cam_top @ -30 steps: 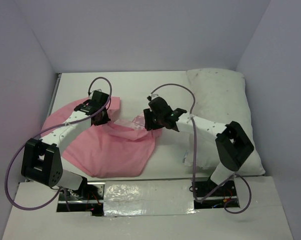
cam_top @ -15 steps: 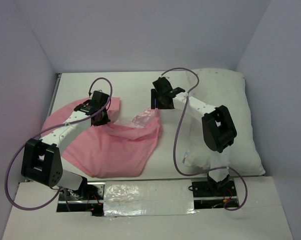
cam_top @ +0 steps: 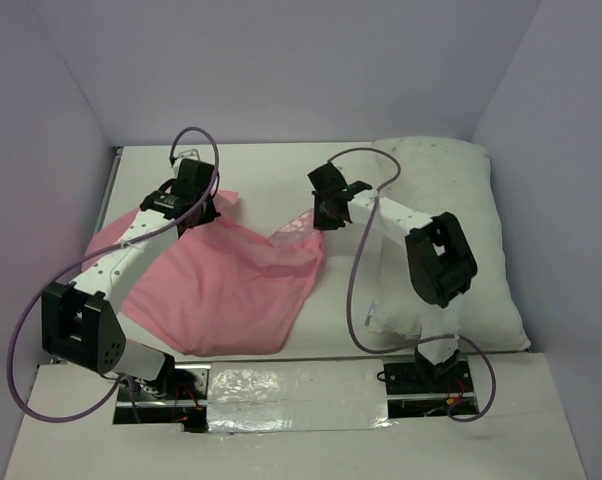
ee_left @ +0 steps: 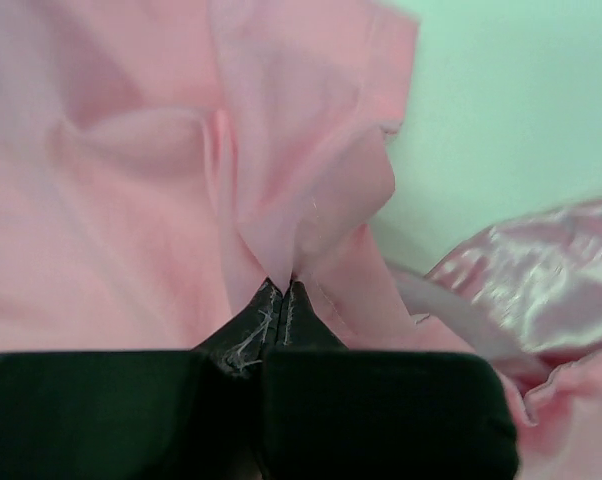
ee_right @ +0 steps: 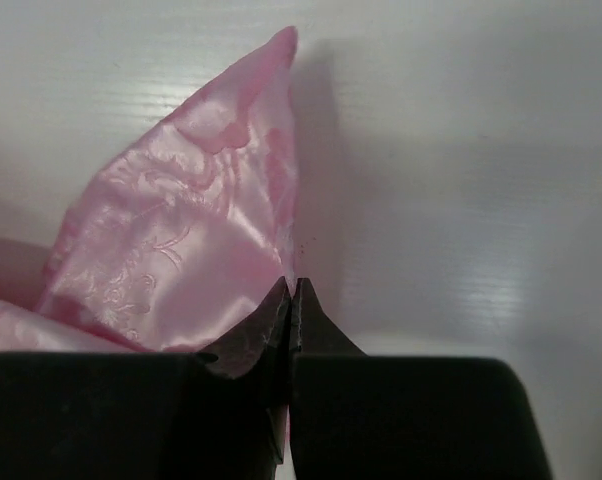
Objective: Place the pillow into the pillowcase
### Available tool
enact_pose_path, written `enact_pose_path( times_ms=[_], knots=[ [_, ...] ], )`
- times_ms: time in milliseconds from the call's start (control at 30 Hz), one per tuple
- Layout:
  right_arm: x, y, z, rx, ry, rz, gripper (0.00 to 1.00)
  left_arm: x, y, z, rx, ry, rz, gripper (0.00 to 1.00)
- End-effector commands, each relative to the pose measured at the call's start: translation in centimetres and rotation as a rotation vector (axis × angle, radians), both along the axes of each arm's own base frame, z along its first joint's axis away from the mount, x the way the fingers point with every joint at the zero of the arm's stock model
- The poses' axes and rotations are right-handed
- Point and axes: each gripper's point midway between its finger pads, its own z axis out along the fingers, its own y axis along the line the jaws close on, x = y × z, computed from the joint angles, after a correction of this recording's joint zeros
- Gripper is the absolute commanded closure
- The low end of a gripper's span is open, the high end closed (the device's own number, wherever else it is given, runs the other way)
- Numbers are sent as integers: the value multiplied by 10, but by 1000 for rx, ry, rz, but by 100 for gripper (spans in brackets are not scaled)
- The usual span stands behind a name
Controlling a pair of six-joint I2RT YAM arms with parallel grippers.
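Note:
The pink pillowcase lies spread on the left half of the table, matte side up, with a shiny rose-patterned corner at its right end. My left gripper is shut on its far left corner; in the left wrist view pink fabric bunches out of the closed tips. My right gripper is shut on the satin edge, which runs down between the closed tips. The white pillow lies flat along the right side, beside and under the right arm.
The white table is boxed in by pale walls on three sides. A strip of shiny tape runs between the arm bases at the near edge. Purple cables loop off both arms.
The right gripper moved a little back and right to the pillowcase's far right corner and closed on the satin edge. The left gripper drew its corner farther back, pulling the fabric flatter.

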Motion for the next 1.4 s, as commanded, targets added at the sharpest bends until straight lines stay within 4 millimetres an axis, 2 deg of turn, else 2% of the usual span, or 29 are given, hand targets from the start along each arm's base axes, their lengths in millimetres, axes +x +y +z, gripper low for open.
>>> enact_pose_path(
  times_ms=[0,33,67,100,167,200,267,300,333,367,400,433,467,500,567,633,733,833,867,967,1033,1133,1167,1200,1233,1267,1300,1333,1367],
  knots=[
    [9,-16,126,85,-296,-87,100,24,8,68,-9,-211,81,100],
    [7,-25,143,79,-338,-103,100,27,9,79,-20,-246,97,100],
    [0,-30,158,81,-357,-110,100,30,9,101,-38,-298,106,100],
    [-10,-37,190,112,-421,-119,100,30,10,119,-49,-341,114,100],
    [-22,-43,219,136,-484,-127,100,29,15,151,-67,-419,139,100],
    [-34,-47,244,178,-535,-128,100,23,19,170,-80,-470,159,100],
    [-48,-50,273,210,-603,-137,100,16,29,201,-93,-557,202,100],
    [-54,-53,289,223,-640,-147,100,7,34,227,-123,-640,218,100],
    [-66,-61,323,260,-714,-158,100,0,37,244,-142,-691,230,100],
    [-73,-69,340,260,-764,-190,100,-6,39,257,-159,-737,229,100],
    [-85,-66,357,284,-802,-177,100,-23,44,281,-194,-816,226,100],
    [-100,-73,384,322,-865,-179,100,-30,46,302,-226,-896,225,100],
    [-106,-79,403,349,-921,-199,100,-38,46,309,-242,-935,211,100],
    [-114,-81,415,372,-951,-195,100,-59,51,332,-271,-1017,199,100],
    [-137,-84,452,438,-1041,-161,100,-79,52,362,-310,-1126,163,100],
    [-156,-85,479,472,-1105,-124,100,-110,57,396,-351,-1262,125,100],
    [-181,-89,527,540,-1223,-79,100,-147,60,430,-380,-1396,70,100],
    [-187,-99,549,481,-1275,-101,100,-170,66,448,-368,-1468,54,100],
    [-191,-92,557,495,-1284,-88,100,-179,68,460,-365,-1497,41,100],
    [-198,-101,578,482,-1353,-103,100,-189,73,475,-348,-1542,51,100],
    [-190,-109,583,421,-1364,-189,100,-187,73,481,-342,-1555,50,100],
    [-171,-104,572,232,-1361,-277,100,-158,66,484,-314,-1516,56,100],
    [-165,-107,569,206,-1347,-329,100,-125,56,474,-293,-1452,55,100],
    [-150,-121,571,229,-1338,-434,100,-105,49,467,-285,-1404,53,100],
    [-128,-109,564,237,-1313,-457,100,-91,44,467,-285,-1383,45,100],
    [-104,-77,531,137,-1225,-219,100,-39,27,440,-255,-1273,42,100],
    [-76,-103,536,276,-1187,-334,100,-12,19,422,-249,-1203,47,100],
    [-41,-84,497,218,-1087,-280,100,10,17,402,-220,-1120,72,100],
    [-21,-80,478,201,-1047,-271,100,61,3,352,-175,-984,81,100]
  ],
)
